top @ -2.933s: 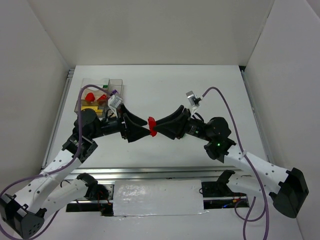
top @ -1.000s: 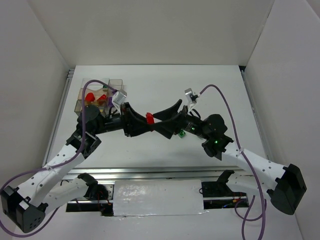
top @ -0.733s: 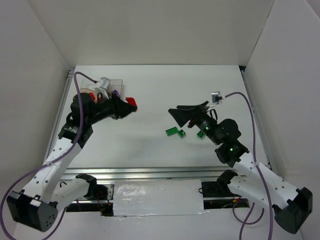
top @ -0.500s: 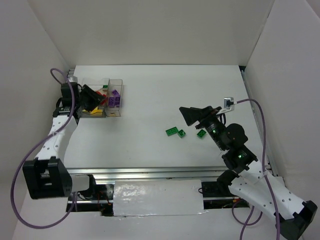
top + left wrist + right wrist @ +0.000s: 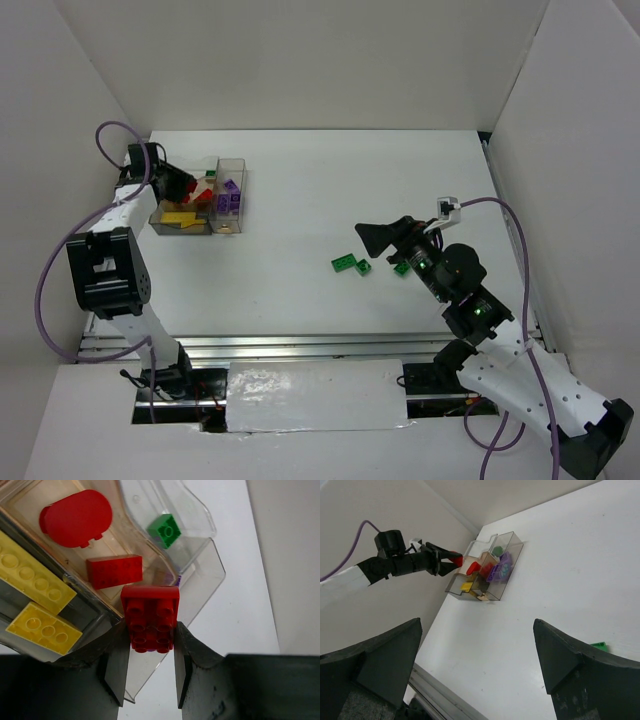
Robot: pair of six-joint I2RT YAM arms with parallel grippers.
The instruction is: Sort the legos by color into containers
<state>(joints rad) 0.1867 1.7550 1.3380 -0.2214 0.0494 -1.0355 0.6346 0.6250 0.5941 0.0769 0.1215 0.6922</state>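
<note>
My left gripper is shut on a red brick, held just above the clear container at the table's far left. Under it lie a rounded red piece, a red brick, a green brick and two yellow bricks. Purple bricks sit in the right-hand compartment. My right gripper stands open and empty above three green legos lying loose on the table. In the right wrist view the left gripper hangs beside the container.
White walls close in the table on the left, back and right. A metal rail runs along the near edge. The left arm's purple cable loops up by the left wall.
The left arm has swung from the table's middle to the container at the far left, carrying the red brick. The right gripper has let go, pulled back right and stands open.
</note>
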